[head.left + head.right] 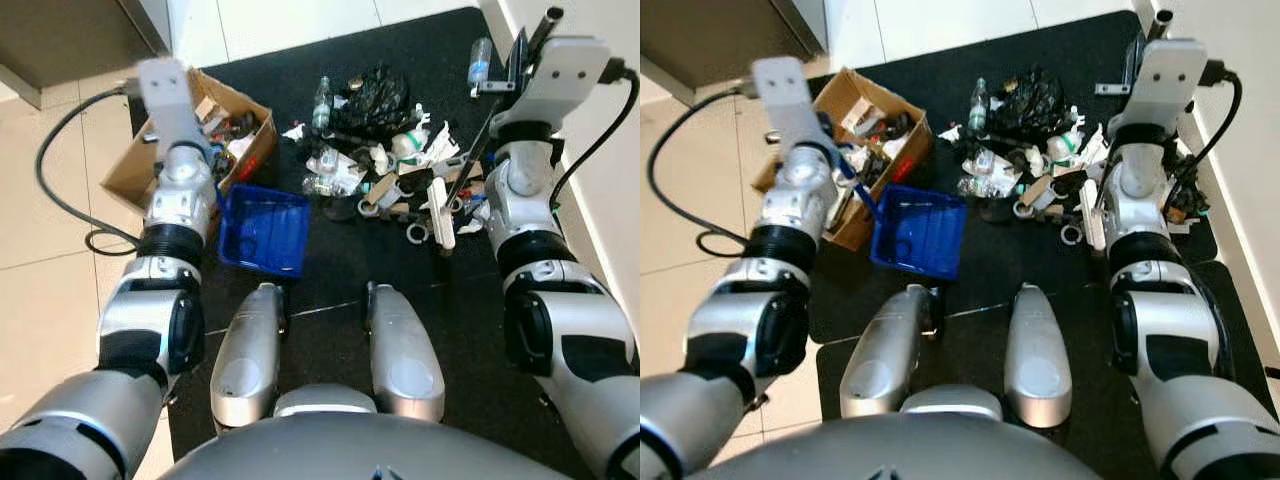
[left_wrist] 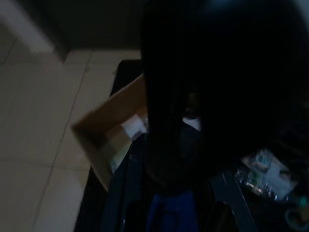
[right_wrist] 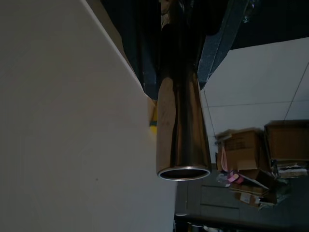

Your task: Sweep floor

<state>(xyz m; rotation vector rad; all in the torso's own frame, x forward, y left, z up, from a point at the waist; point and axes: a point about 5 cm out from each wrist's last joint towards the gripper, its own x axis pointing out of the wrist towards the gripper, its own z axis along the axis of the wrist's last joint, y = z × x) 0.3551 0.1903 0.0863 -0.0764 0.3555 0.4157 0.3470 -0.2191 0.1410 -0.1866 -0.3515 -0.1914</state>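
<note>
We're mid-sweep here, and the litter pile (image 1: 385,165) sits heaped on the black mat (image 1: 450,300) straight ahead: bottles, wrappers, a crumpled black bag, scraps of white plastic. The blue dustpan (image 1: 264,230) lies on the mat just beside the pile's left edge, mouth toward the rubbish, with a cardboard box (image 1: 215,135) of junk right behind it.

The left arm reaches forward over the dustpan; its left pincer (image 1: 845,165) looks to be on the dustpan's blue handle, though the wrist view is far too dark, so I cannot tell whether the fingers are spread or pinching.

Over on the right, the right pincer (image 1: 520,55) is raised beside the white wall (image 1: 600,170), and a shiny metal tube (image 3: 181,125) runs right along it in the wrist view. That reads as the broom handle, pinched between the fingers. A dark pole (image 1: 470,170) slants down from there into the pile.

My read: the pile is gathered, the scooping isn't done. The next move calls for dragging the broom leftward through the litter while the left arm holds the dustpan flat against the mat.
</note>
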